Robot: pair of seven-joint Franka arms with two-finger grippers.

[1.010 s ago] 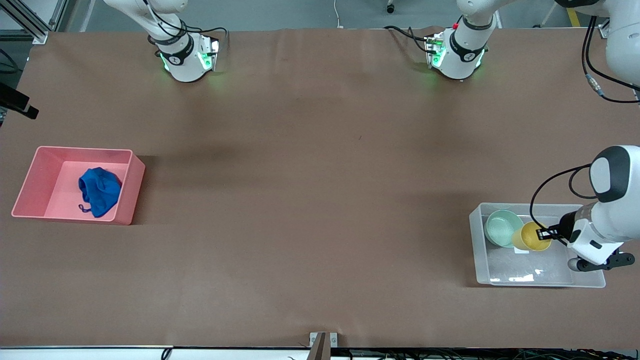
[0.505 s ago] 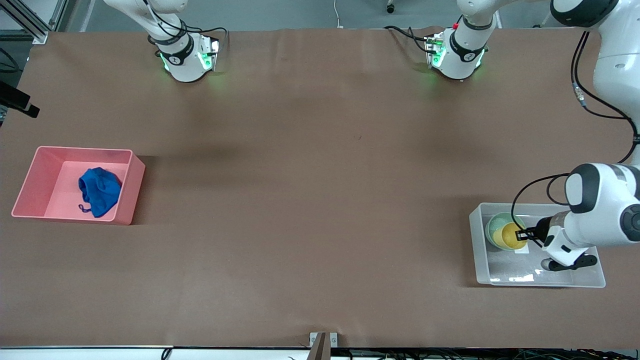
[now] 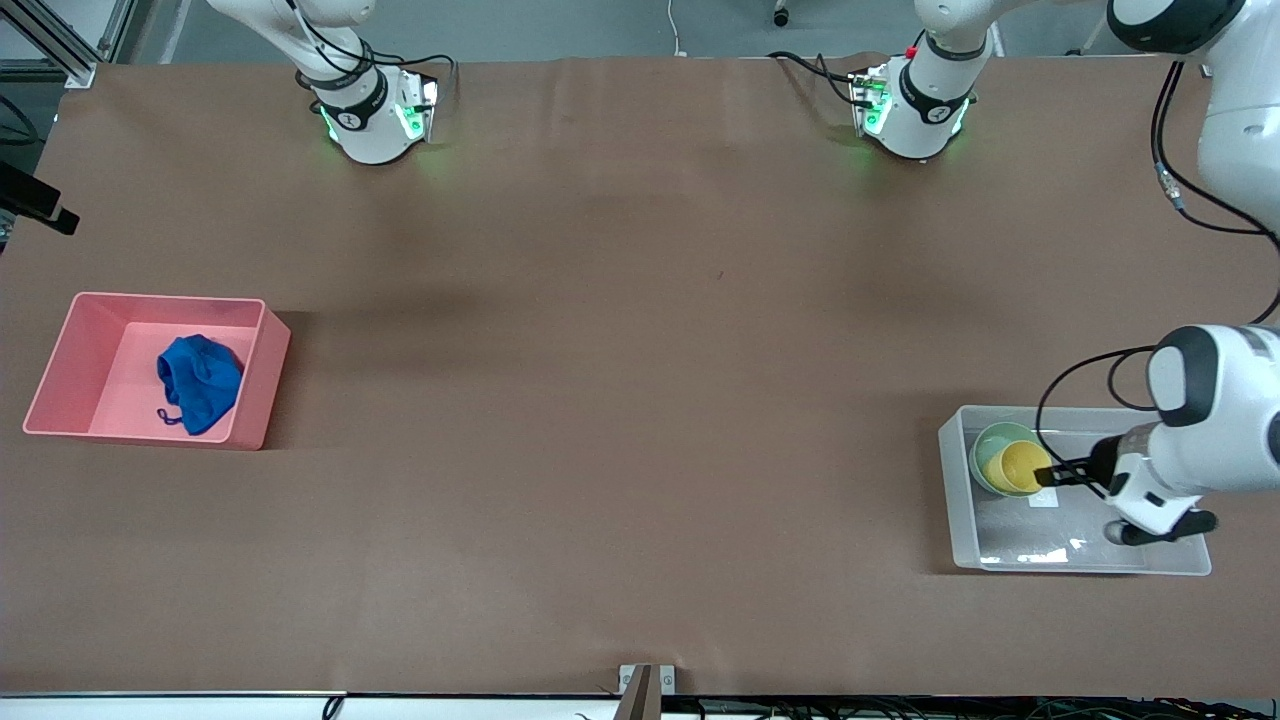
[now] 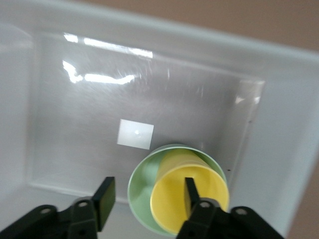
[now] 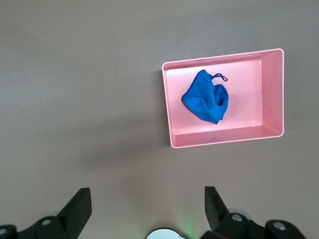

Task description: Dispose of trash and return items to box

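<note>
your left gripper (image 4: 147, 201) jaws stand apart, one finger inside the yellow cup (image 3: 1020, 467), nested in the mint bowl (image 3: 988, 447) inside the clear box (image 3: 960, 535); the right gripper (image 5: 147, 208) waits, jaws wide.

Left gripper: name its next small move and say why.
Probably lift the left gripper straight up out of the clear box. Its jaws are open, one inside the yellow cup, which already sits nested in the mint bowl; the blue wad lies in the pink bin.
</note>
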